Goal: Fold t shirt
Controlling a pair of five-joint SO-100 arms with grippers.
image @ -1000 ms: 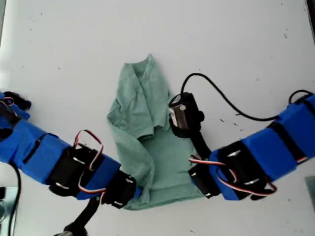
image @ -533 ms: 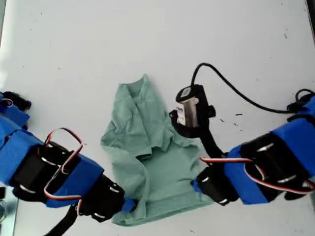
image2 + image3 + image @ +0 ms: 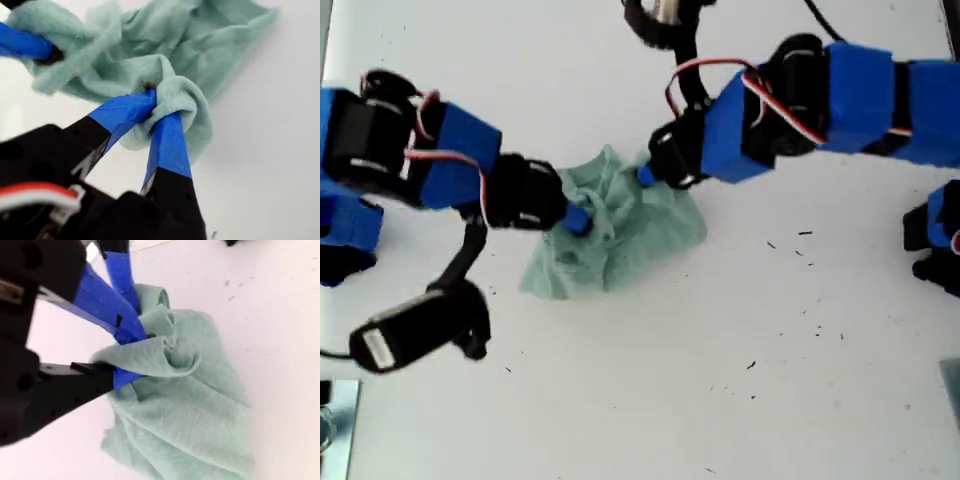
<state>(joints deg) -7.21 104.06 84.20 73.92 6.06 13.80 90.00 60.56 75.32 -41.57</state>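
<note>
Grippers (image 3: 156,102) (image 3: 131,357) pinching t shirt (image 3: 620,235) (bunched, crumpled), white table (image 3: 800,360)

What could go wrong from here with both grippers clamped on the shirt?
The t shirt is bunched in a wad, so setting it down may leave a crumple, not a fold. My first gripper and my second gripper each pinch only a small bunch, which could slip out.

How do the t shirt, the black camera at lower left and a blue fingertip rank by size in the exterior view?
1. t shirt, bunched up.
2. black camera, though it may sit nearer the lens.
3. blue fingertip, clearly smallest.
</note>
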